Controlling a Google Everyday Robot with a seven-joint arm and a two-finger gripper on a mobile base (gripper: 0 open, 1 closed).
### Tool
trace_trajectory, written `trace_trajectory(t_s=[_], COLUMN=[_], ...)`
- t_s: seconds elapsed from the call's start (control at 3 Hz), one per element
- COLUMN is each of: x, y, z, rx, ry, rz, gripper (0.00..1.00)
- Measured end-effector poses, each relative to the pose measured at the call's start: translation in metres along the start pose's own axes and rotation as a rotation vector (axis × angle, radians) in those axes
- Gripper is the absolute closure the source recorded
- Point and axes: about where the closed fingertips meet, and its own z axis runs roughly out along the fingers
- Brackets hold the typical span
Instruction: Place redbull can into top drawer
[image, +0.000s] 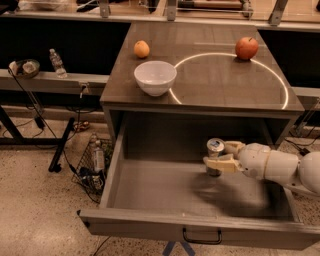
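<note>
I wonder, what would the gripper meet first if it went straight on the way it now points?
The gripper, holding the redbull can inside the top drawer, points toward the picture's left. Nothing seems to lie in that line before the drawer's side wall, though depth is hard to judge.
</note>
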Motion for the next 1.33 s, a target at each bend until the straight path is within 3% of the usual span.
trace_trajectory(t_s=[0.33,1.0,1.33], x=[0.017,0.035,0.041], y=[0.003,-0.002,-0.006], z=[0.012,0.007,0.003], rx=[-0.02,-0.008,-0.007], ry=[-0.007,-0.004,0.006], rz=[-0.01,-0.046,-0.049], gripper=[0.82,0.36,0.05])
